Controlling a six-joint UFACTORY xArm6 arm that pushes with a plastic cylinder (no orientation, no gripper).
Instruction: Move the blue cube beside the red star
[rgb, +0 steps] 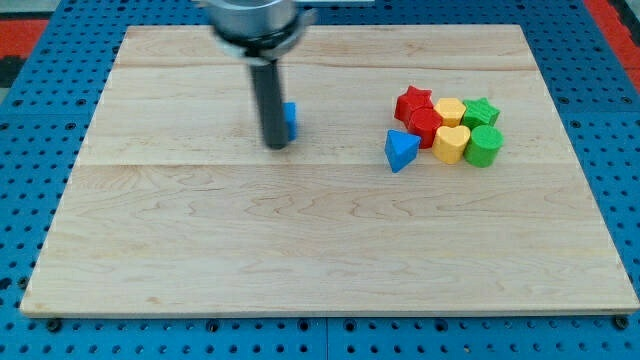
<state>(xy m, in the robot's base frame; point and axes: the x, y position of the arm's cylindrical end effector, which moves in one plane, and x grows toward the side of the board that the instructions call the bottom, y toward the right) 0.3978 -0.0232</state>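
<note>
The blue cube (291, 120) sits on the wooden board, left of centre in the upper half, mostly hidden behind my rod. My tip (275, 146) rests on the board just left of and touching or nearly touching the cube. The red star (413, 101) lies far to the view's right, at the top left of a tight cluster of blocks.
In the cluster with the star are a red hexagon-like block (424, 125), a yellow block (450, 110), a yellow heart (451, 144), a green star (481, 111), a green cylinder (485, 146) and a blue triangle (401, 150). The wooden board (300, 250) lies on a blue pegboard.
</note>
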